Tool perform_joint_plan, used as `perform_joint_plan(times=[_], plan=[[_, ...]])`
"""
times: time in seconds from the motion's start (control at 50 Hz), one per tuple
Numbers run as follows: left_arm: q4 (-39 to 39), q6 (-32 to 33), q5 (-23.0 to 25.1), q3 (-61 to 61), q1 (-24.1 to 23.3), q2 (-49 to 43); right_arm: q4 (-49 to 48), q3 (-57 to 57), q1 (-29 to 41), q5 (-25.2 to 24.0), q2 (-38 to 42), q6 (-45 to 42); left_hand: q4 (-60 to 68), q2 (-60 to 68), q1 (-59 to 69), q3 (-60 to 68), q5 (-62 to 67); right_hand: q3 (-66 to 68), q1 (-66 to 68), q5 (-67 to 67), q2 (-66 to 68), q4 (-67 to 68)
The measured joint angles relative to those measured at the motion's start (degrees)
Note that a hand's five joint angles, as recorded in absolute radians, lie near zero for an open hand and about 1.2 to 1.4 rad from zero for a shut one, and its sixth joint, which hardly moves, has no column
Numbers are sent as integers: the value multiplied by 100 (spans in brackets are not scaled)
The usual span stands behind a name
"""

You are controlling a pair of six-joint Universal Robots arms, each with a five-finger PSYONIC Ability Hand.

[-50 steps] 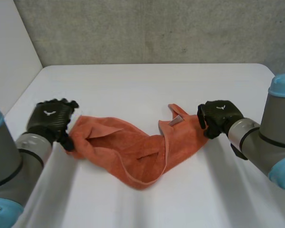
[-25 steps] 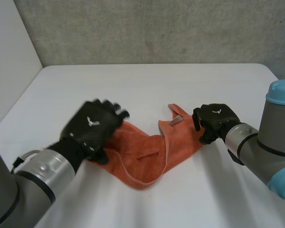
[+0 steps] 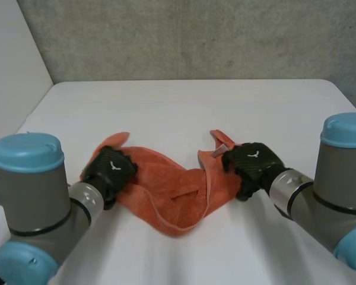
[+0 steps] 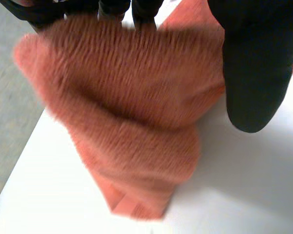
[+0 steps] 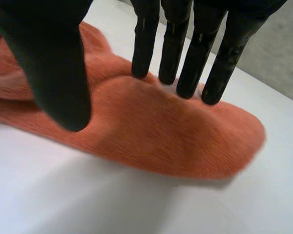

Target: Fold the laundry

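Our orange towel (image 3: pixel 172 184) is lying crumpled mid-way across the white table (image 3: pixel 184 107). Left hand (image 3: pixel 110 169) is open at the towel's left end, thumb apart from the fingers. Right hand (image 3: pixel 249 163) just presses straight fingers (image 5: pixel 185 58) onto the right end, thumb spread wide.

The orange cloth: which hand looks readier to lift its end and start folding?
Neither clearly: the left hand is open at a bunched end, one corner raised. The right hand only presses the other end with straight fingers, thumb apart.
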Motion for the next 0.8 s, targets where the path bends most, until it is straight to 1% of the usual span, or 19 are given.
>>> perform_joint_plan(times=[0.02,0.06,0.18,0.24,0.3,0.36,0.38,0.4,0.42,0.48,0.6,0.64,0.66,0.68,0.7,0.74,0.76,0.78,0.8], plan=[[15,-2,-88,38,77,-37,-5,33,85,-52,-58,-36,-1,0,0,-1,-1,-681,-597,-734,-692,-668],[22,-5,-149,60,152,-57,-19,56,159,-100,-119,-67,-2,-1,0,-1,-4,-820,-710,-914,-842,-824],[16,-11,-211,63,362,-46,-138,95,362,-322,-271,-229,-2,-1,0,-1,-4,-867,-727,-980,-885,-880],[-14,-14,-191,31,486,-23,-270,69,544,-572,-298,-537,-2,-1,0,0,-4,-867,-727,-980,-885,-880],[-28,-14,-178,11,523,-33,-305,24,628,-649,-236,-784,-1,-1,0,0,-3,-956,-803,-1054,-935,-976],[-35,-14,-170,-10,565,-55,-319,-61,700,-672,-56,-1158,0,0,0,0,-2,-1022,-877,-1121,-1025,-1045],[-35,-14,-170,-10,565,-55,-319,-61,700,-672,-56,-1158,0,0,0,0,-2,-1022,-877,-1121,-1025,-1045],[-36,-14,-168,-17,586,-64,-317,-128,730,-662,92,-1396,2,1,0,0,2,-1022,-877,-1122,-1025,-1045],[-36,-14,-168,-17,586,-64,-317,-128,730,-662,92,-1396,2,1,0,0,2,-1022,-877,-1122,-1025,-1045],[-36,-13,-168,-16,656,-68,-307,-312,752,-619,452,-1899,54,47,9,62,58,-1022,-876,-1121,-1025,-1045],[-36,-14,-166,-9,761,-63,-296,-654,741,-506,959,-2493,467,461,510,478,435,-956,-847,-1043,-974,-971],[-36,-13,-163,-12,791,-76,-296,-792,731,-438,1091,-2596,998,1002,1095,1020,938,-555,-530,-702,-602,-567],[-36,-14,-161,-15,813,-99,-300,-880,726,-396,1144,-2625,1116,1125,1221,1141,1051,514,322,309,483,494],[-36,-13,-159,-17,827,-115,-302,-916,723,-380,1165,-2632,1345,1359,1456,1353,1275,1118,828,821,1105,1024],[-36,-13,-157,-17,840,-131,-302,-953,721,-365,1186,-2637,1426,1422,1536,1438,1357,1118,828,821,1105,1024],[-36,-15,-141,-15,903,-222,-314,-1114,714,-318,1267,-2641,1949,1944,2001,1957,1877,2477,1984,2273,2485,2524],[-34,-16,-128,-9,928,-263,-321,-1182,711,-304,1302,-2637,2286,2332,2394,2342,2211,2477,1984,2273,2485,2524],[-29,-19,-100,8,969,-338,-337,-1305,706,-285,1356,-2625,2717,2704,2844,2713,2637,2787,2064,2503,2746,2864],[-25,-21,-83,18,989,-372,-351,-1386,703,-274,1385,-2614,3344,3384,3452,3387,3269,2822,2064,2507,2751,2917]])
